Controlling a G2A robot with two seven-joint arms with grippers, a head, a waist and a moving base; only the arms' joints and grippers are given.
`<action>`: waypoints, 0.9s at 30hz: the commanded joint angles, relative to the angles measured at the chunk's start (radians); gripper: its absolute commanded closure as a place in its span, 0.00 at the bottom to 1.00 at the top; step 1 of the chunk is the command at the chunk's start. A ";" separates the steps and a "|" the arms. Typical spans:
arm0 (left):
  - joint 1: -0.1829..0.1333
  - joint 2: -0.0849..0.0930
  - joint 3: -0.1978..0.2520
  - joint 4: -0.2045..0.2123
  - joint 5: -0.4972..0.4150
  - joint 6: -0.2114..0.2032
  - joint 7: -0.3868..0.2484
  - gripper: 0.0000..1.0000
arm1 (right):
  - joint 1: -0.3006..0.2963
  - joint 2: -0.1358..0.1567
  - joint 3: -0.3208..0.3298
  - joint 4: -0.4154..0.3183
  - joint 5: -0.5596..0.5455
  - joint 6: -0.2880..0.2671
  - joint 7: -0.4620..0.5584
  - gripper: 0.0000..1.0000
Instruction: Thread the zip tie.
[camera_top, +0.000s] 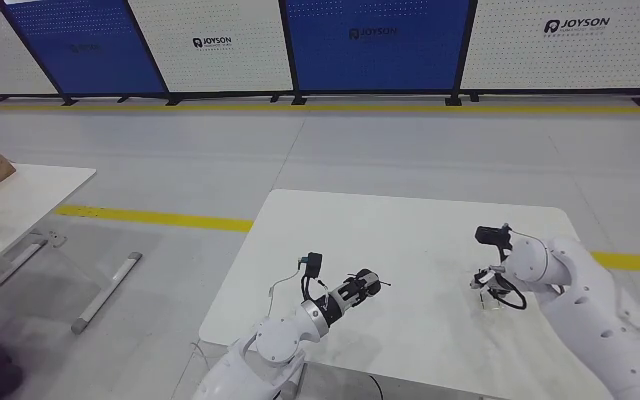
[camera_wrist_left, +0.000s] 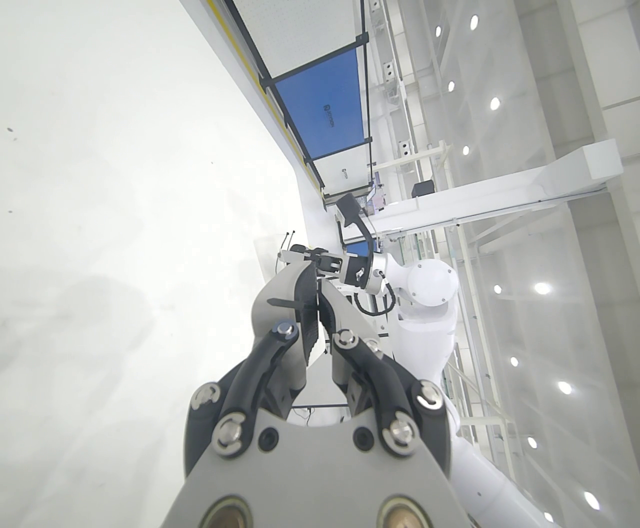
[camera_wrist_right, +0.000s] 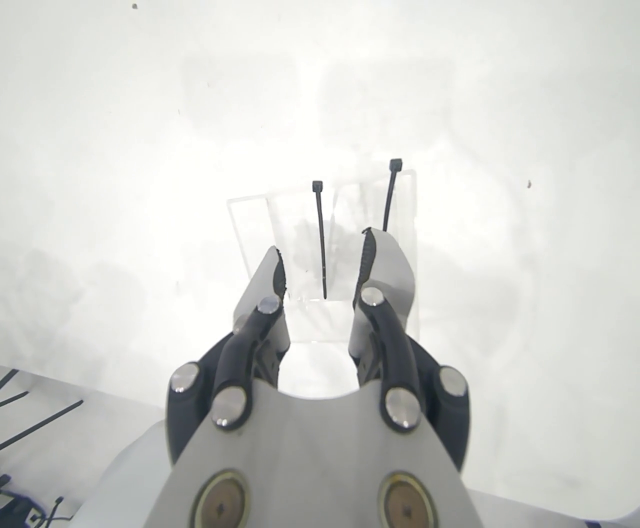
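My left gripper (camera_top: 366, 281) is over the table's near middle, shut on a black zip tie (camera_wrist_left: 279, 302). A short end of the tie sticks out sideways from the pads. My right gripper (camera_wrist_right: 322, 257) stands open at the table's right side, just over a small clear holder (camera_wrist_right: 255, 225). Two black zip ties stand upright in the holder. One tie (camera_wrist_right: 320, 235) rises between the open fingers without touching either pad. The other tie (camera_wrist_right: 389, 197) stands just outside one finger (camera_wrist_right: 385, 260). The left wrist view shows the right gripper (camera_wrist_left: 300, 248) and the holder farther off.
The white table (camera_top: 420, 225) has bare surface between the two arms and behind them. Several loose black zip ties (camera_wrist_right: 35, 422) lie on a white sheet near the right arm. Another table (camera_top: 40, 195) stands off to the left across the floor.
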 joint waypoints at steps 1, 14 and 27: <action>0.000 0.000 0.000 0.000 0.000 0.000 0.000 1.00 | 0.005 -0.004 -0.005 0.010 -0.001 0.000 0.002 0.71; 0.000 0.000 0.000 0.000 0.000 0.000 0.000 1.00 | 0.052 -0.047 -0.055 0.107 -0.004 -0.007 0.003 0.75; 0.000 0.000 0.000 0.000 0.000 0.000 0.000 1.00 | 0.091 -0.088 -0.093 0.198 -0.005 -0.019 -0.002 0.91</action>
